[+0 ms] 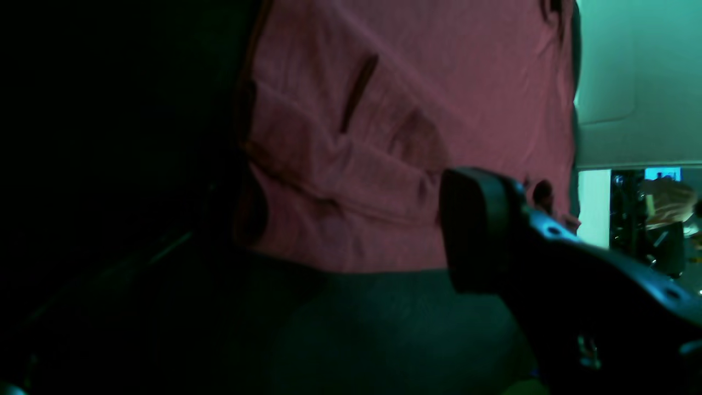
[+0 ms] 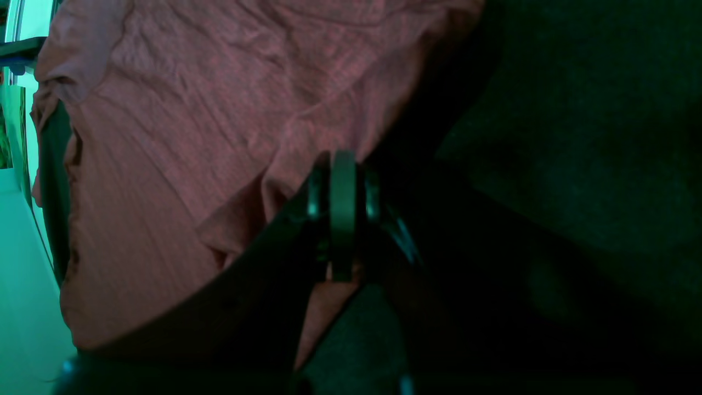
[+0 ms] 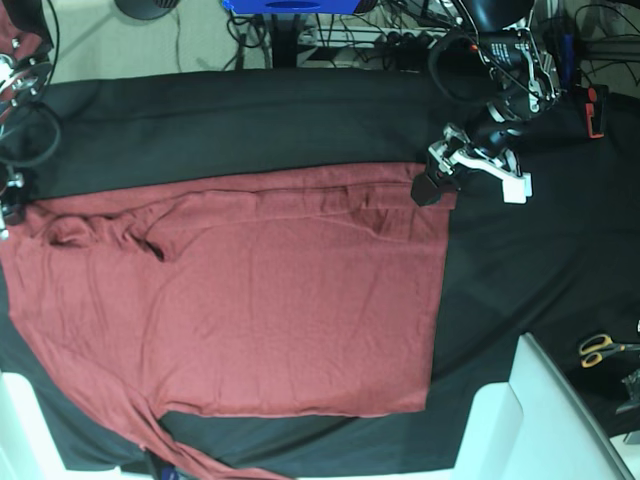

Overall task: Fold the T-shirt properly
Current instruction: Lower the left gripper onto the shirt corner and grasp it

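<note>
The brick-red T-shirt lies spread flat on the black cloth sheet, with a sleeve trailing off at the bottom left. My left gripper hovers at the shirt's upper right corner. In the left wrist view its jaws stand wide apart over the shirt's edge, and only one finger shows clearly. My right gripper is at the shirt's far left edge. In the right wrist view it is shut, with a bunched fold of the T-shirt pinched between its fingers.
Yellow-handled scissors lie on the black cloth at the far right. A white panel covers the bottom right corner. Cables and a blue object sit beyond the table's far edge.
</note>
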`<state>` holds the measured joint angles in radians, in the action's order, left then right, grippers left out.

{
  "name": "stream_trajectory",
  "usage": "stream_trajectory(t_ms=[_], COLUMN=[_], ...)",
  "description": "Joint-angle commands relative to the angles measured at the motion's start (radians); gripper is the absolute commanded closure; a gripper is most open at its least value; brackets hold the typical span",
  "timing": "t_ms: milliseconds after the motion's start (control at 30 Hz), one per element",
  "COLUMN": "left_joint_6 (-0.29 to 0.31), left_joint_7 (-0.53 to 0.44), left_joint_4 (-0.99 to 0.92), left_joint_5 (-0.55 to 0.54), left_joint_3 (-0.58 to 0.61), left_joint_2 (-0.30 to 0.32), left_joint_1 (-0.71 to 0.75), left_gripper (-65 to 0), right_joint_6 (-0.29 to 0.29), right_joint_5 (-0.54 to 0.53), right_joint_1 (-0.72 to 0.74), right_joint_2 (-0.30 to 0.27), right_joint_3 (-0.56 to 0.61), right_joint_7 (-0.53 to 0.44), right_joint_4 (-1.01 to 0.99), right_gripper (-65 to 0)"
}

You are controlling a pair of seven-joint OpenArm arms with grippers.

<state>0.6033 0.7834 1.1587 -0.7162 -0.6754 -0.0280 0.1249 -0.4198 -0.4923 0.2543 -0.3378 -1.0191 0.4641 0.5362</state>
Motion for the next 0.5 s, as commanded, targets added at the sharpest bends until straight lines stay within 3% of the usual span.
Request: stream_trajectory(t_ms=[0,100,267,467], left_joint_6=[-0.033,-0.033,-0.033,-0.033], left_joint_7=[0.044,0.044,0.044,0.051], left_joint_4=[-0.007,-0.007,-0.009,0.007], left_joint_5=[0.057,0.057,0.057,0.051], left_joint_3=[0.003,0.0,0.001,0.003], left_joint_2=[-0.005,-0.005,-0.005,-0.003], left_joint_1=[0.005,0.005,0.005,0.015], left_gripper=[-48.1,-35.7,0.0,0.0], right_joint_6=[-0.014,-0.014,-0.014,-0.014], right_joint_5=[-0.013,-0.013,-0.013,-0.013], right_joint_1=[0.018,0.018,0.018,0.018], right_joint_2=[-0.027,-0.027,-0.025,-0.022], right_joint_3=[0.0,0.0,0.0,-0.004], right_joint_7=[-0.011,-0.011,-0.011,-0.011], right_joint_4=[0.012,0.012,0.012,0.017], right_gripper=[-0.5,-0.5,-0.5,-0.3])
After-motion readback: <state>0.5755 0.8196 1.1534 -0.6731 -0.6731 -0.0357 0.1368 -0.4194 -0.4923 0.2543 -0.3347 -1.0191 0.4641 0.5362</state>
